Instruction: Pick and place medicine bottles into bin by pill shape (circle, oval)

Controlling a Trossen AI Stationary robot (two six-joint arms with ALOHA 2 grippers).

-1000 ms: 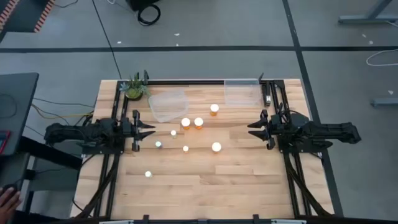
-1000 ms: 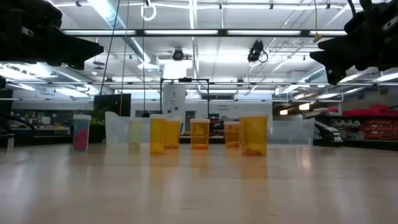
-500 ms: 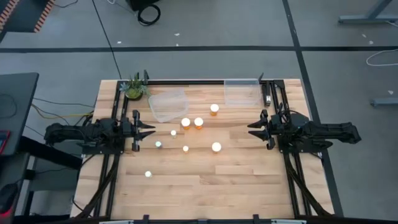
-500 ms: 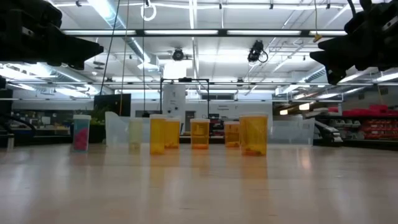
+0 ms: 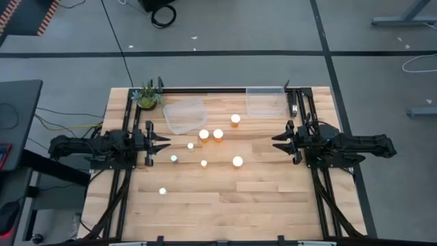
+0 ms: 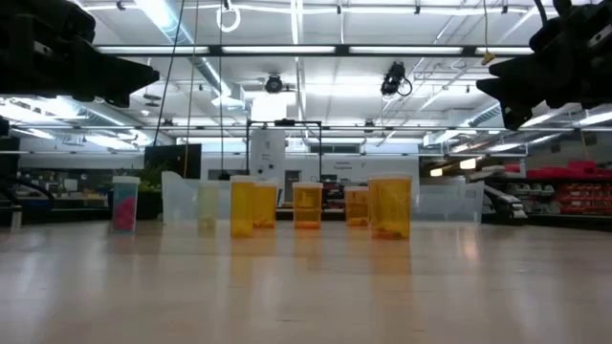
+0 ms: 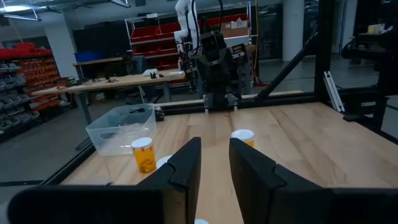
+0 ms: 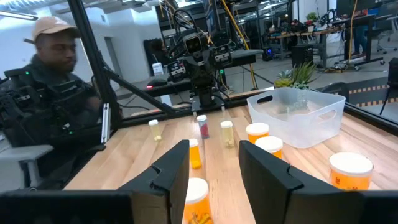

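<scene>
Several medicine bottles with white caps stand upright on the wooden table. The wider orange ones (image 5: 203, 134), (image 5: 218, 134), (image 5: 235, 119), (image 5: 237, 162) are mid-table. Narrower ones (image 5: 190, 145), (image 5: 174, 158), (image 5: 203, 163), (image 5: 162, 191) stand nearer the left and near side. In the low view they form a row (image 6: 390, 205). My left gripper (image 5: 167, 143) (image 7: 214, 146) hovers level at the table's left side. My right gripper (image 5: 274, 142) (image 8: 214, 149) hovers level at the right side. Both are partly open, empty and well above the table.
Two clear plastic bins stand at the far edge, one at the far left (image 5: 184, 115) and one at the far right (image 5: 265, 101). A small green plant (image 5: 148, 97) sits in the far left corner. A person (image 8: 56, 62) sits beyond the table's left side.
</scene>
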